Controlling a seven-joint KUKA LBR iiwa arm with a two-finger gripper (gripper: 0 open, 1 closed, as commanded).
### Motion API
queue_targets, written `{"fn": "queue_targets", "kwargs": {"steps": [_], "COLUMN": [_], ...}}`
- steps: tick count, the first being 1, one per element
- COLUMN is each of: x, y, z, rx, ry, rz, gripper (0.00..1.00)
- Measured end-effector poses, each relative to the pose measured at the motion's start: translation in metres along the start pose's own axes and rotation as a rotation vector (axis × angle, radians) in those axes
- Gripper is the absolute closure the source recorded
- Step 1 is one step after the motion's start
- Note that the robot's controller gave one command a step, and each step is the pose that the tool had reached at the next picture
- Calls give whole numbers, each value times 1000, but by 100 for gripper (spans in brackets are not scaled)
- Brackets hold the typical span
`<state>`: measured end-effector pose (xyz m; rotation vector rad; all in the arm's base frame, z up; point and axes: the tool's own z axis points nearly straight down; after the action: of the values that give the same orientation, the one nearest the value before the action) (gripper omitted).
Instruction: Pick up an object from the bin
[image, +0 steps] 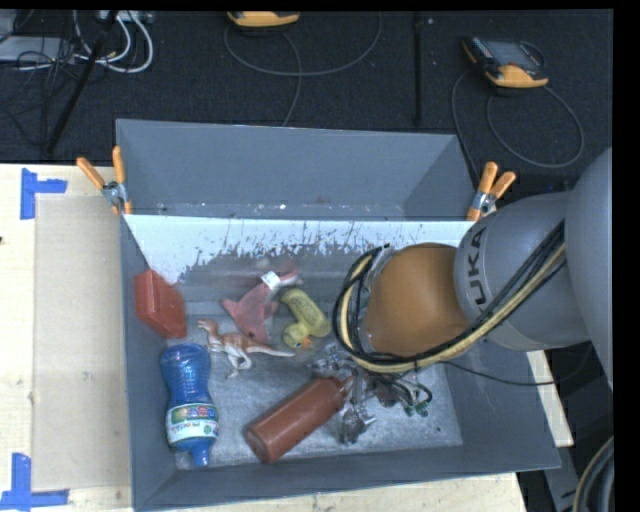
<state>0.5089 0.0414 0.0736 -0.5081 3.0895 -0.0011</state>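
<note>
My gripper (350, 408) is low in the bin's front middle, under the orange wrist cover, right at the right end of a reddish-brown bottle-shaped thing (292, 420) that lies slanted on the floor. Whether it grips that end I cannot tell. Just up and left lie a yellow toy (303, 318) and a pink soft toy (252, 312). A small tan dinosaur figure (234, 346) lies in front of the pink one.
A blue plastic bottle with a label (189, 402) lies along the left wall near the front. A red block (160, 303) sits behind it at the left wall. The arm and its cables cover the bin's right half.
</note>
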Motion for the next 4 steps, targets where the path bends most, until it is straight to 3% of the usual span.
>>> {"fn": "queue_targets", "kwargs": {"steps": [1, 2, 3, 4], "x": [20, 20, 22, 22], "y": [9, 9, -27, -27], "z": [0, 0, -61, -61], "rx": [-1, -1, -5, -5], "ry": [-1, -1, 10, 11], "rz": [18, 18, -214, -213], "gripper": [100, 100, 100, 100]}}
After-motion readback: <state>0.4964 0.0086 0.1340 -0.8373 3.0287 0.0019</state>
